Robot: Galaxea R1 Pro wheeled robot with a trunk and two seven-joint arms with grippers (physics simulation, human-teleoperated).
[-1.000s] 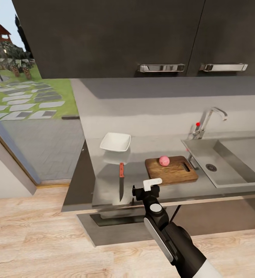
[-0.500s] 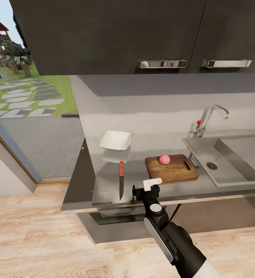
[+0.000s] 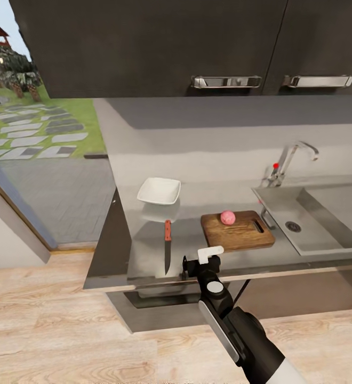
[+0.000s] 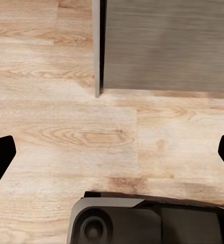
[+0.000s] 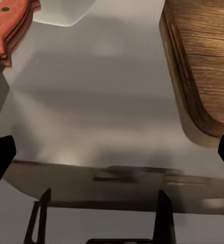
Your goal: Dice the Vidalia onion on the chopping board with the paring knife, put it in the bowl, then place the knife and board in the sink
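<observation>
The pinkish Vidalia onion (image 3: 228,217) rests on the dark wooden chopping board (image 3: 237,230), which lies on the grey countertop (image 3: 197,242) just left of the sink (image 3: 325,218). The paring knife (image 3: 167,245), red handle away from me, lies left of the board, and the white bowl (image 3: 159,191) stands behind it. My right gripper (image 3: 200,265) hovers open at the counter's front edge, between the knife (image 5: 10,25) and the board (image 5: 208,66), holding nothing. My left gripper (image 4: 112,152) is open over the wooden floor.
Dark wall cabinets with chrome handles (image 3: 226,81) hang above the counter. The chrome tap (image 3: 290,160) stands behind the sink. The counter ends at its left edge (image 3: 109,240), beside a glass wall to the garden. Wooden floor (image 3: 48,320) lies in front.
The whole view has shifted a little, so the camera moved. The onion, board, knife and bowl stay where they were, and the right arm holds the same pose.
</observation>
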